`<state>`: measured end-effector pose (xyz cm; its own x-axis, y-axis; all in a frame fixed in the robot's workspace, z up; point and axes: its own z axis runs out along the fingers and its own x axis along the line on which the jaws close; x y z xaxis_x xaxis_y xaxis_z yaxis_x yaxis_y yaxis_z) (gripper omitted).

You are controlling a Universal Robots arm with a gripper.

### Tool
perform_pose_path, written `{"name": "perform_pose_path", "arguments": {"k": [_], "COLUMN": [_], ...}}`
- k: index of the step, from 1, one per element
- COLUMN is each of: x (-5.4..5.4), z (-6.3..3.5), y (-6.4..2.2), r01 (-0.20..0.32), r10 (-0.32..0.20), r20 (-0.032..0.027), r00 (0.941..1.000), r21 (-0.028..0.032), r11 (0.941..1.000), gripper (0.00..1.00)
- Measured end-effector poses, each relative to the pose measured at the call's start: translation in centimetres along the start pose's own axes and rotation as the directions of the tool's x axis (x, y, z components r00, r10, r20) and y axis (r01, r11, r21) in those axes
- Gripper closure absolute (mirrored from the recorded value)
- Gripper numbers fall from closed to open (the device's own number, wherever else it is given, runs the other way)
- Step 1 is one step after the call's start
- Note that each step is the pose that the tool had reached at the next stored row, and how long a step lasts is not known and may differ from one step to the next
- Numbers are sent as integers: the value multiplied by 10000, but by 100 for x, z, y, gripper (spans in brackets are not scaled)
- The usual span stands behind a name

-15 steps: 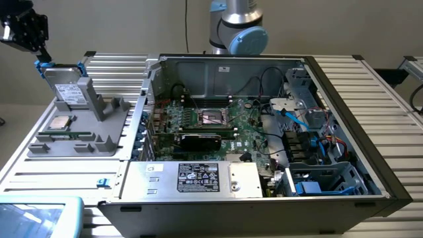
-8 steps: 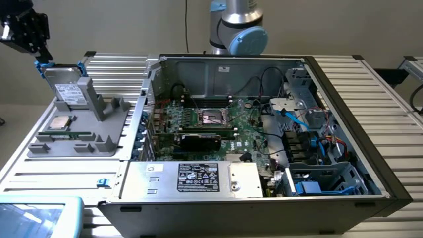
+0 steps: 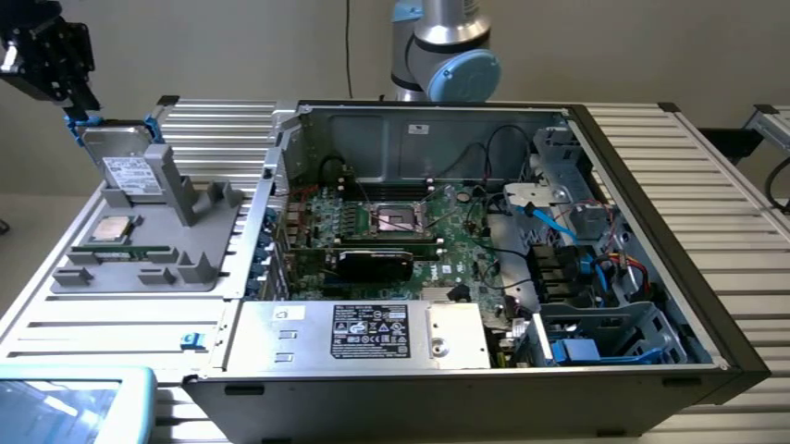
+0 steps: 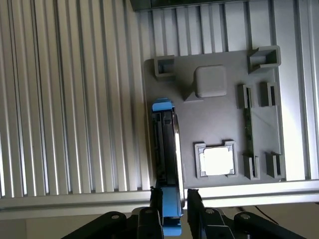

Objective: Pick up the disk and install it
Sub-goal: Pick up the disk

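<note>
- The hand (image 3: 77,109) hangs right over the top corner of the disk (image 3: 124,171), on the exterior view's left.
- From the wrist view, the fingers (image 4: 156,201) are partly open and sit on either side of the blue carrier's end. There's a sliver of gap on one side, so it doesn't look clamped on anything.
- The disk stands on its edge at the far edge of the grey holder tray (image 3: 136,268), label facing the camera, leaning on a grey upright post with blue tabs poking out at both top corners.
- A square silver processor chip (image 3: 114,228) lies flat in its pocket on the same tray, nearer the front, with a memory stick (image 3: 117,248) just beside it.
- The tray sits on the ribbed aluminium surface (image 3: 722,185), right next to the open computer case (image 3: 420,139).
</note>
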<state>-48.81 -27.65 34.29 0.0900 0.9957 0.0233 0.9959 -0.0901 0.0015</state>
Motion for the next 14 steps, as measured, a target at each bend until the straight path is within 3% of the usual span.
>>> {"name": "perform_pose_path", "arguments": {"k": [3, 4, 14], "x": [0, 0, 36], "z": [0, 0, 7], "y": [0, 0, -4], "r01": [0, 0, 0], "r10": [0, 0, 0], "r20": [0, 0, 0], "r00": [10000, 10000, 10000], "r21": [0, 0, -1], "r11": [10000, 10000, 10000], "gripper": [64, 58, 58]}}
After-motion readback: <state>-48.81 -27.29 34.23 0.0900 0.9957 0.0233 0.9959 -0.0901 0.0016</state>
